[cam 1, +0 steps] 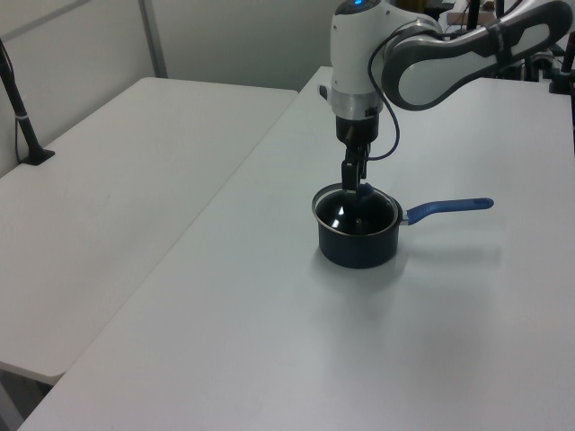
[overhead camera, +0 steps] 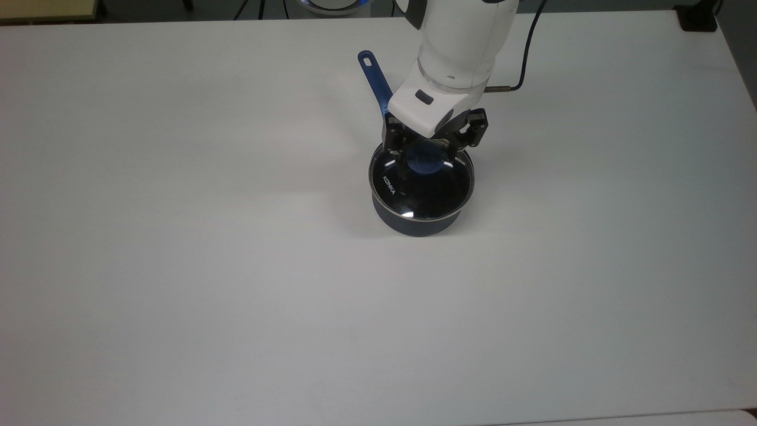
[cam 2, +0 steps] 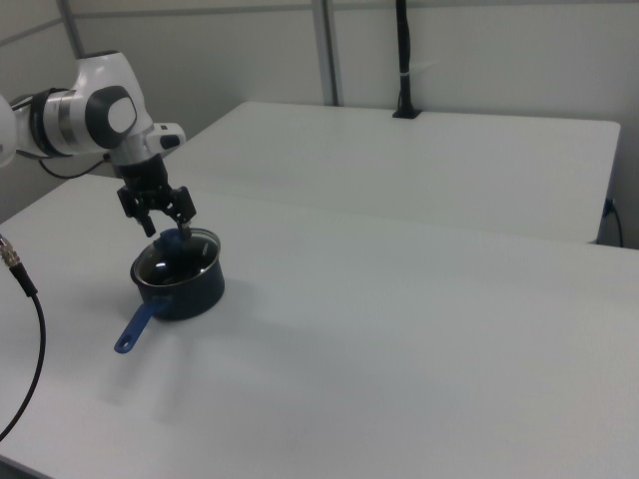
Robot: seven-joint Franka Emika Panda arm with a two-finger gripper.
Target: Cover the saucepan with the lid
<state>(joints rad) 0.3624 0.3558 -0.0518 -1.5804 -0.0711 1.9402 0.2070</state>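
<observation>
The dark saucepan (overhead camera: 414,223) stands on the white table (overhead camera: 177,266), its blue handle (overhead camera: 374,74) pointing toward the top view's upper edge. The glass lid (overhead camera: 417,190) with KONKA lettering rests on the pan's rim, level as far as I can see. My gripper (overhead camera: 429,151) hangs just above the lid's blue knob (overhead camera: 427,162), open, with one finger on each side of the knob and clear of it. In the left view the gripper (cam 1: 353,180) is over the lid (cam 1: 355,208). In the right view the gripper (cam 2: 158,222) hovers over the saucepan (cam 2: 185,294).
A black cable (overhead camera: 520,53) runs from the arm across the table's far side. A black block (overhead camera: 698,18) sits at the top view's upper right corner. A second table (cam 1: 108,180) adjoins in the left view, with a black post (cam 1: 22,126) on it.
</observation>
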